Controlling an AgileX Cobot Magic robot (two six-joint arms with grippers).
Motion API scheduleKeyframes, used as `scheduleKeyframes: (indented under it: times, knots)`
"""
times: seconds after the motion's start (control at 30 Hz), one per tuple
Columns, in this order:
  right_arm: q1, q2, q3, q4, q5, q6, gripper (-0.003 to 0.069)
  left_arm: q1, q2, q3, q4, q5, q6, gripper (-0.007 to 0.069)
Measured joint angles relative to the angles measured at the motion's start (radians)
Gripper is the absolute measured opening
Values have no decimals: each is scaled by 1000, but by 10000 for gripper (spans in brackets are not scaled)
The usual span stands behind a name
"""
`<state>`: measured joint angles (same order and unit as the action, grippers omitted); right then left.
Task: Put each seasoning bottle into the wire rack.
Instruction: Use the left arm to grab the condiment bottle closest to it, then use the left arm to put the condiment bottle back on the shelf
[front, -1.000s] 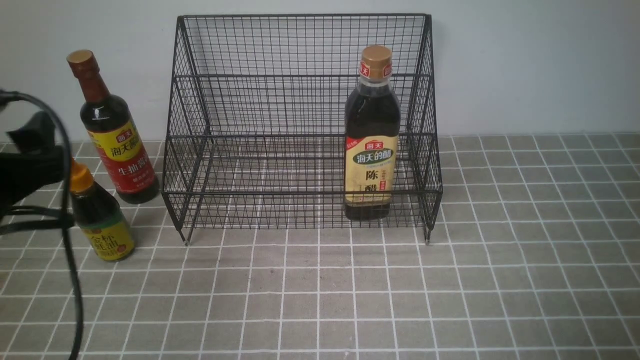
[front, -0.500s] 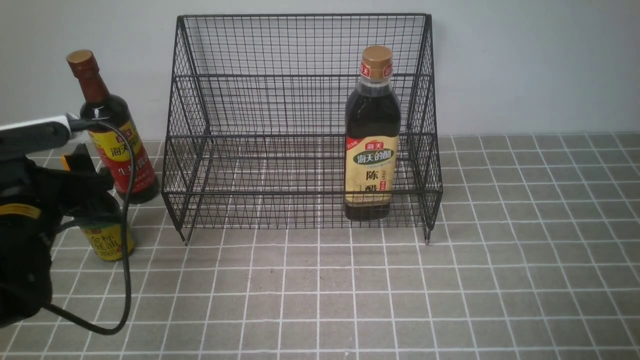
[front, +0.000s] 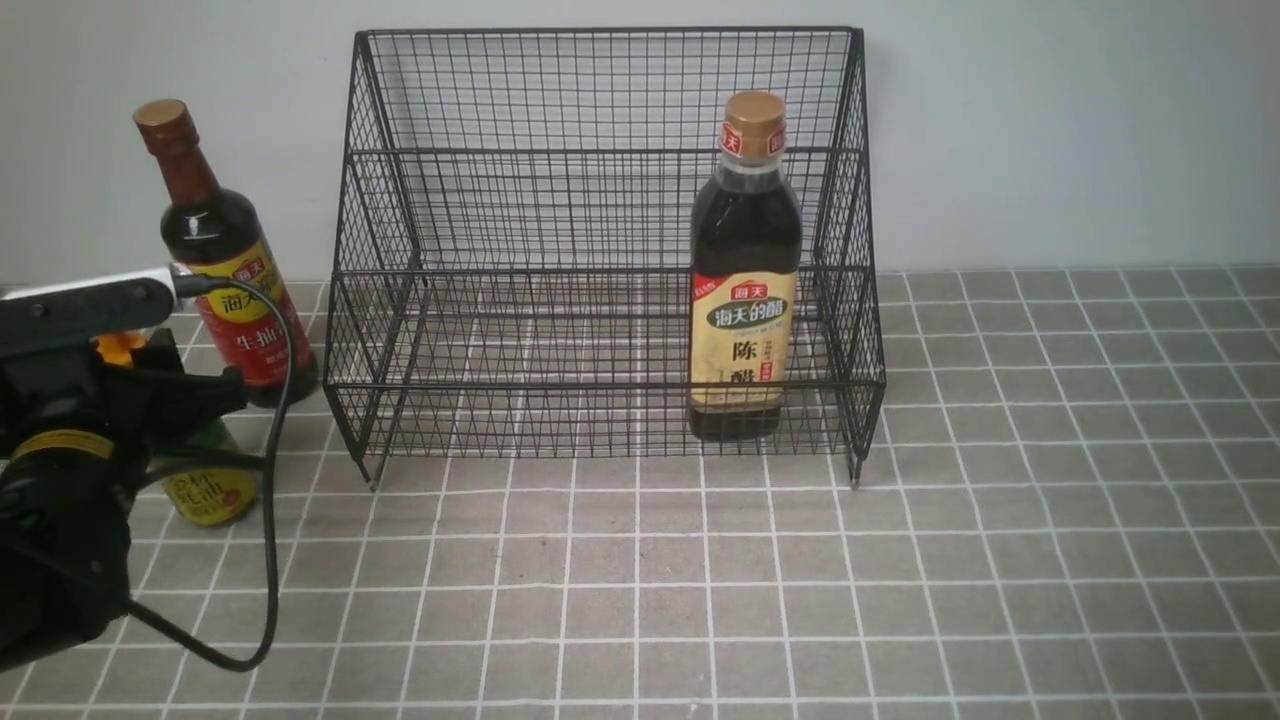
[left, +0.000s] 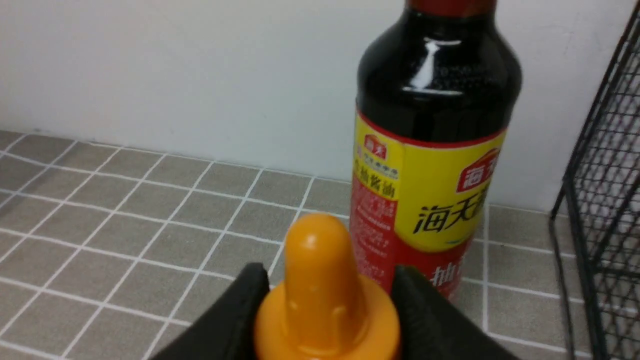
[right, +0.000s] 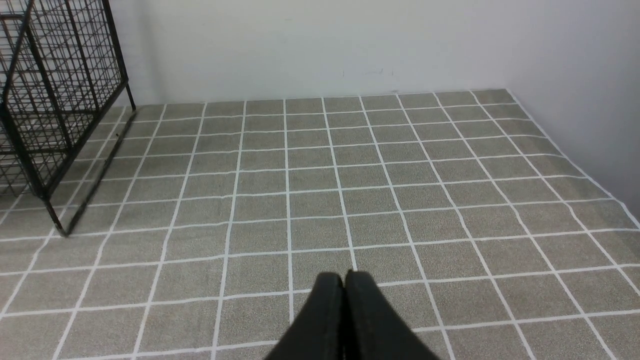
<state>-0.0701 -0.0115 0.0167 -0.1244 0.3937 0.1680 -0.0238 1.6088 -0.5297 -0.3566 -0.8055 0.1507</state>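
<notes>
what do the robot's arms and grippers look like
The left arm is black and rounded, with a yellow band, a silver-grey bar on top and a looping black cable. The left gripper and right gripper have matte black fingers tapering to rounded tips. The right arm itself is not shown.

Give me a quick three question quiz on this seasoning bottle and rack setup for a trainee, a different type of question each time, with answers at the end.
1. True or false: the tan-capped bottle stands inside the wire rack.
2. The left gripper has its fingers on either side of which thing? A, the tan-capped bottle. B, the orange-capped bottle. C, the wire rack.
3. How many bottles stand outside the wire rack?

Key: 1 true. 2 B. 3 two, the orange-capped bottle and the tall brown-capped bottle.
</notes>
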Motion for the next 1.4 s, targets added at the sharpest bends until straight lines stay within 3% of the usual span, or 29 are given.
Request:
scheduleKeyframes:
  times: [0.27,0.5,0.8,1.4]
  knots:
    - [0,0,0,0,0,0,-10,-16,-267,3,60,90,0,277]
    - [0,0,0,0,0,0,-10,-115,-414,-64,174,163,0,277]
    - [0,0,0,0,0,0,-10,-284,-287,-286,285,300,3,277]
    - [0,0,0,0,0,-1,-10,-308,-7,-309,262,335,-5,277]
